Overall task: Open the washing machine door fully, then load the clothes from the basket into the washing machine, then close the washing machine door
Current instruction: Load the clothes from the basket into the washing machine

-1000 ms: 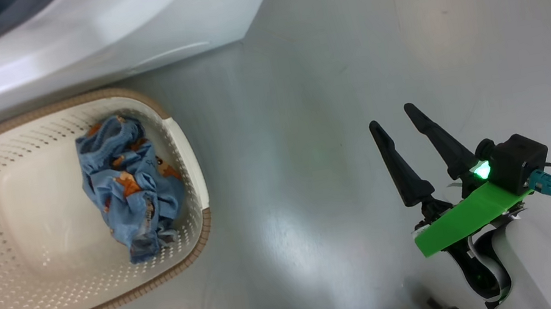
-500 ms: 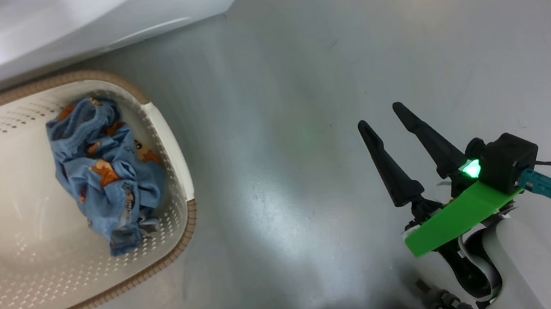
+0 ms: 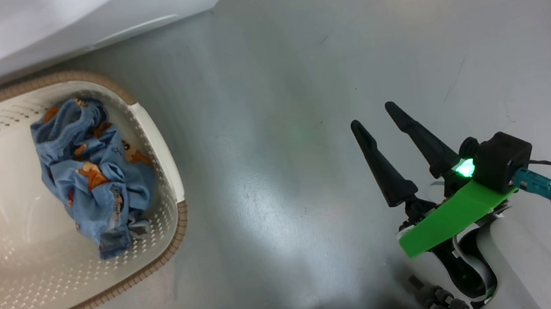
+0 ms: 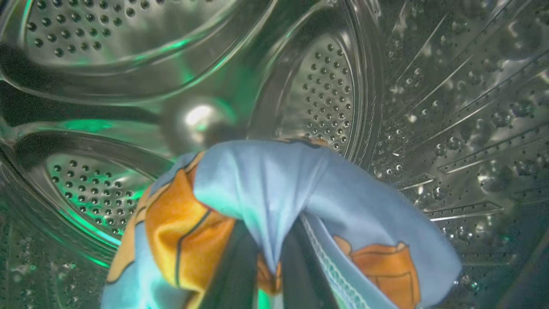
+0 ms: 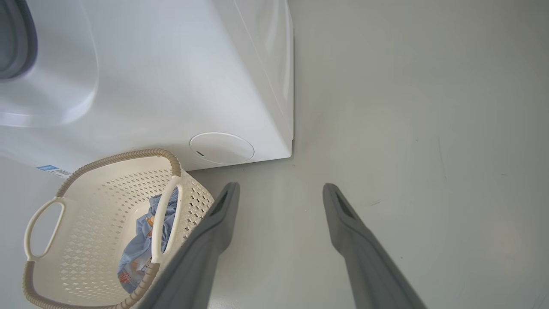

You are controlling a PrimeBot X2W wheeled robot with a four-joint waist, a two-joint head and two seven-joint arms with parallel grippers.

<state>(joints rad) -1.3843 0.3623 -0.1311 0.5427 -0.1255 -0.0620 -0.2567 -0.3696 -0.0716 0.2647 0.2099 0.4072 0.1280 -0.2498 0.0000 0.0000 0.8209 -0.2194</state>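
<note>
Grey floor (image 3: 298,90): your basket (image 3: 158,140) holds one garment (image 3: 93,189), long axis toward the washing machine (image 3: 66,21). Left gripper (image 4: 266,240) pinches the second garment (image 4: 266,184) inside the drum (image 4: 429,107); right gripper (image 3: 373,114) gapes empty. Your head camera has shifted since.

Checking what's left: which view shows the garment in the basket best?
Head view: the crumpled blue garment lies fully exposed in the basket. The right wrist view has it partly behind the basket's handle; the left wrist view faces the drum.
</note>
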